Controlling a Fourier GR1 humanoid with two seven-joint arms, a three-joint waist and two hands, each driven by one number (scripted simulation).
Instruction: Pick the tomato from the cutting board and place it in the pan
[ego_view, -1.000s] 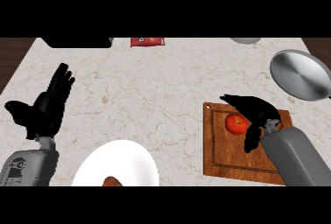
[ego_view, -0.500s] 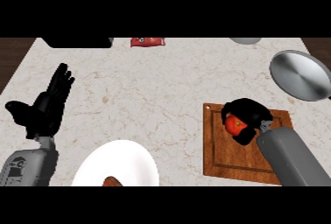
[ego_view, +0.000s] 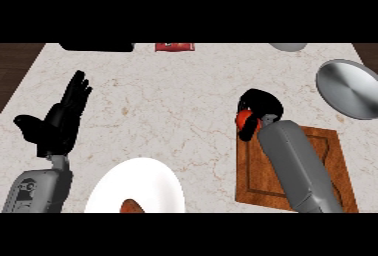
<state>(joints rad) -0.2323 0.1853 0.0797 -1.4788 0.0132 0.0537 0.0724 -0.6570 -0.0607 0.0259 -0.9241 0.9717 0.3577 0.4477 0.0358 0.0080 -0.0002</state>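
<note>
Right hand (ego_view: 264, 111): fingers (ego_view: 251, 97) curled round tomato (ego_view: 244, 119), thumb below, so fruit wrapped, mostly hidden; only red sliver shows. Tomato at 11 o'clock corner of cutting board (ego_view: 325, 165); whether lifted clear, cannot tell. Pan (ego_view: 347, 92) at 2 o'clock from tomato, well apart; carry that way looks next. Left hand (ego_view: 57, 122) at 9 o'clock, fingers straight, resting above desk (ego_view: 177, 90), out of path. White plate (ego_view: 144, 185) at 7 o'clock, not involved.

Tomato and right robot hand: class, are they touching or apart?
Touching. The head view shows the right robot hand curled round the tomato, with only part of its red surface showing.
</note>
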